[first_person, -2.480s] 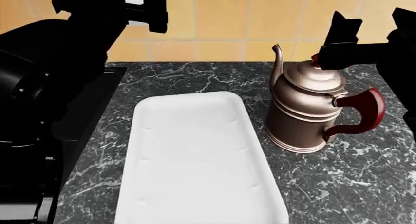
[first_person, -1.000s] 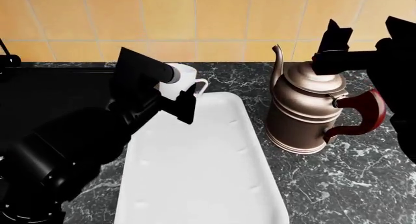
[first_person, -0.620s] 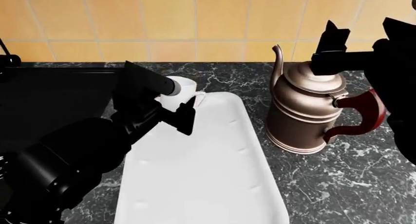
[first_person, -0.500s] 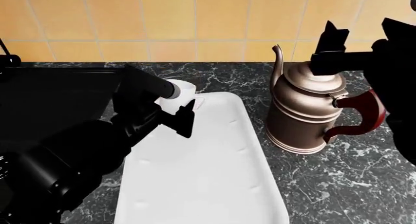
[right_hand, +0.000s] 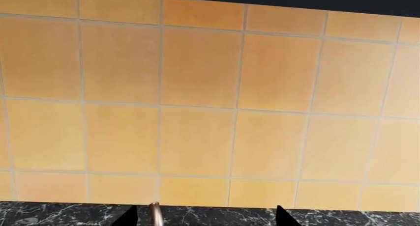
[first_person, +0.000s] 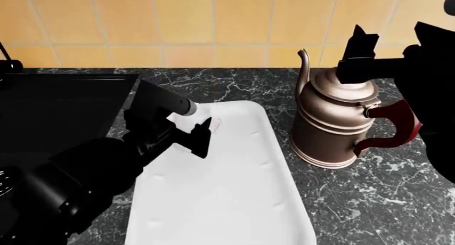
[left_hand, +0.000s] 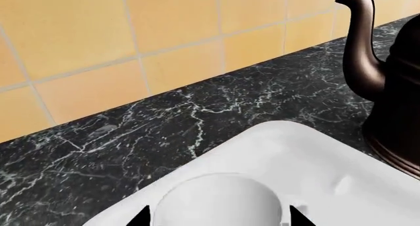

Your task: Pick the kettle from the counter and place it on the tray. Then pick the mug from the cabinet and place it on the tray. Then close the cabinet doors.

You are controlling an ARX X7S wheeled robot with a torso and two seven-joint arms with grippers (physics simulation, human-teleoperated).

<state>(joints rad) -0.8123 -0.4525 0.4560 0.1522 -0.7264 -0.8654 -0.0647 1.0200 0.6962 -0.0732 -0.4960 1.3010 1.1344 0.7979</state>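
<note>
Left pincer (first_person: 186,125) closed around white mug (left_hand: 220,200), low over the tray's (first_person: 220,202) far corner. Right pincer (first_person: 389,42) spread wide, holding nothing, poised just above the kettle (first_person: 338,120), itself standing on the worktop (first_person: 376,202) beside tray.

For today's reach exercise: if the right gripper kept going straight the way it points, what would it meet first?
Probably the tiled wall. The right wrist view faces it squarely, and only the tip of the kettle spout shows low between the jaws of the right gripper. Depth is unclear, so the spout might just be brushed.
</note>
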